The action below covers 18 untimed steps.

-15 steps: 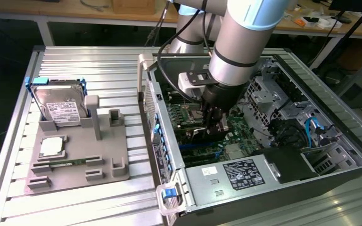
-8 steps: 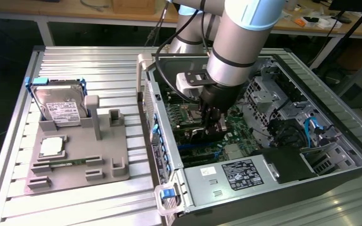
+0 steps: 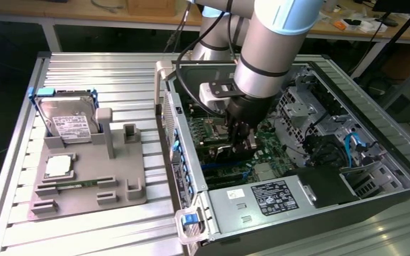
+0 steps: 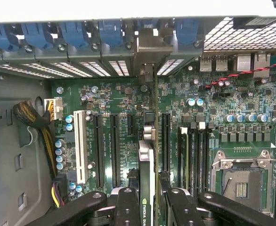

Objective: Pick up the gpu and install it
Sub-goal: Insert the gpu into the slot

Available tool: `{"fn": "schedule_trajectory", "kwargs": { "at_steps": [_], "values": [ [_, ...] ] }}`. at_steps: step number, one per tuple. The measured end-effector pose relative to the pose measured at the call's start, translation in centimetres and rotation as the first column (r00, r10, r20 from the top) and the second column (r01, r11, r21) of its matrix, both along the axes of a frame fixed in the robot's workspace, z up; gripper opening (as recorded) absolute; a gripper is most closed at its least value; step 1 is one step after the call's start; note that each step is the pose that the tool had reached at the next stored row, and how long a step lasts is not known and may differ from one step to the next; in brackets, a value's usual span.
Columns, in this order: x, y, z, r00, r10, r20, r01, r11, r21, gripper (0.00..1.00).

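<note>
The gpu [image 4: 146,165] appears edge-on in the wrist view, a thin card standing upright over the green motherboard [image 4: 213,103]. Its silver bracket [image 4: 152,44] reaches the case's rear slot openings. My gripper [image 4: 147,200] is shut on the gpu, with one black finger [image 4: 127,207] on each face. The card's lower edge sits along a black expansion slot; whether it is seated I cannot tell. In the exterior view my gripper [image 3: 239,140] reaches down into the open computer case [image 3: 376,154], holding the dark gpu [image 3: 223,151] just above the board.
On the exterior view's left, a grey fixture [image 3: 130,189] holds a silver hard drive [image 3: 68,124], a processor [image 3: 59,165] and a memory stick [image 3: 77,184]. Inside the case are a power supply [image 3: 262,198], a white slot [image 4: 80,146], the processor socket [image 4: 241,181] and cables [image 4: 34,117].
</note>
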<state>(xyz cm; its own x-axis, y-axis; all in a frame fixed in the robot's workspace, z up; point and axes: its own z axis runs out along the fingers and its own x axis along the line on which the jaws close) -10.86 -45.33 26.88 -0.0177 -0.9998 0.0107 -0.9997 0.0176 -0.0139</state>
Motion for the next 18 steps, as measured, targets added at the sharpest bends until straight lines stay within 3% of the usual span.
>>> {"fn": "schedule_trajectory", "kwargs": {
  "at_steps": [18],
  "values": [
    [0.00, 0.00, -0.58, 1.0000, 0.000, -0.0002, 0.000, 1.0000, -0.0001, 0.27]
  ]
}}
